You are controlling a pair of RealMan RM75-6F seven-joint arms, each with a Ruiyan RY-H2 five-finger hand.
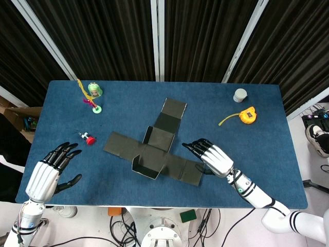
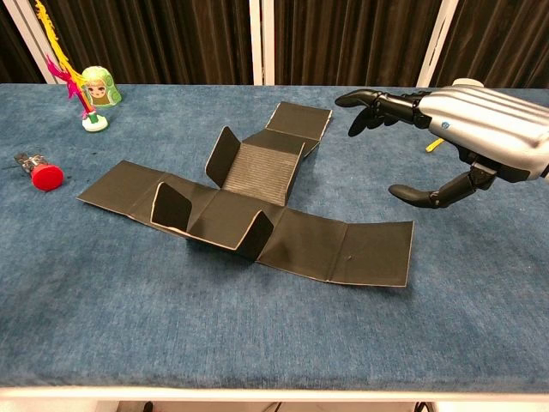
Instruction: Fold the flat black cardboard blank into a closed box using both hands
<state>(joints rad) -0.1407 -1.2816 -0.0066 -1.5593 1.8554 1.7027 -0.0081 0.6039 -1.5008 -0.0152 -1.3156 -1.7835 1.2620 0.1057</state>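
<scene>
The black cardboard blank (image 1: 154,152) (image 2: 249,206) lies spread in a cross shape at the middle of the blue table, with a few small flaps standing up around its centre panel. My right hand (image 1: 213,157) (image 2: 455,129) hovers open above the blank's right-hand panel, fingers spread and pointing left, holding nothing. My left hand (image 1: 51,170) hangs open near the table's front left corner, well clear of the blank; the chest view does not show it.
A doll-head toy on a green base (image 1: 94,95) (image 2: 96,94) stands at the back left. A small red-capped item (image 1: 88,138) (image 2: 41,172) lies left of the blank. A yellow tape measure (image 1: 247,115) and a grey cap (image 1: 240,95) sit at the back right.
</scene>
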